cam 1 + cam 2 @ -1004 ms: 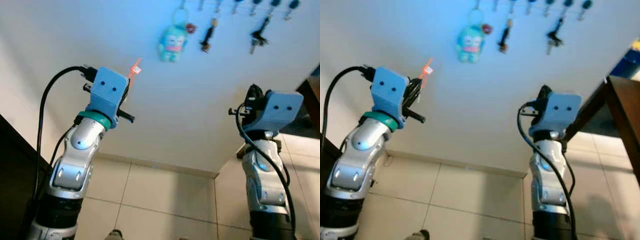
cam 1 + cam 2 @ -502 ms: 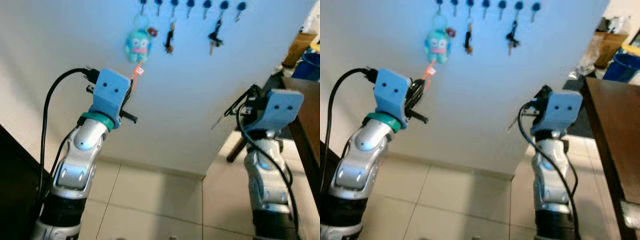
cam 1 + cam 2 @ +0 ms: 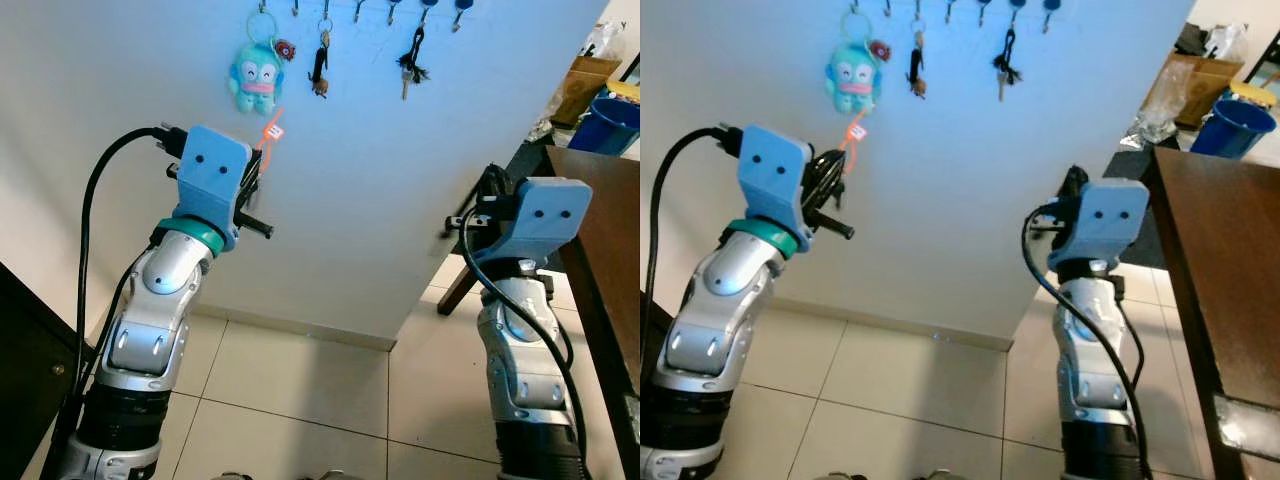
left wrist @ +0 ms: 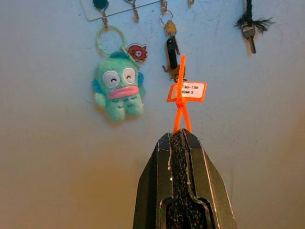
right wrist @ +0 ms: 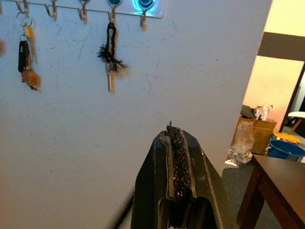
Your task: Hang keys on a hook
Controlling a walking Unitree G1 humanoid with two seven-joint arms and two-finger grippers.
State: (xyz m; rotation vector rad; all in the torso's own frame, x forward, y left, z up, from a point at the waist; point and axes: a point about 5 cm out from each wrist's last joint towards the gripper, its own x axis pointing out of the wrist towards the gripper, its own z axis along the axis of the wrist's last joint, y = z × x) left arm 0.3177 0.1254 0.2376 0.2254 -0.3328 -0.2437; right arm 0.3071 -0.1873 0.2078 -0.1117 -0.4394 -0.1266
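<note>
My left gripper (image 4: 180, 136) is shut on the orange loop of a key tag (image 4: 187, 90), held up toward the wall. In the left eye view the tag (image 3: 271, 131) hangs just below a teal plush keychain (image 3: 255, 75). A hook rack (image 4: 133, 5) runs along the wall above, with a bare hook between the plush (image 4: 117, 86) and a black key fob (image 4: 171, 47). A key on a black tassel (image 3: 410, 62) hangs further right. My right gripper (image 5: 176, 131) is shut on nothing, raised at the right and pointing at the wall below the rack (image 5: 86, 10).
A dark wooden table (image 3: 610, 230) stands at the right, with a blue bucket (image 3: 610, 120) and a cardboard box (image 3: 585, 85) behind it. A dark cabinet (image 3: 25, 340) is at my left. Tiled floor (image 3: 300, 400) lies below the white wall.
The whole picture has shifted as the camera moved, bringing the table and more of the room behind it into view. Both arms keep their raised pose, and the left gripper still holds the orange tag.
</note>
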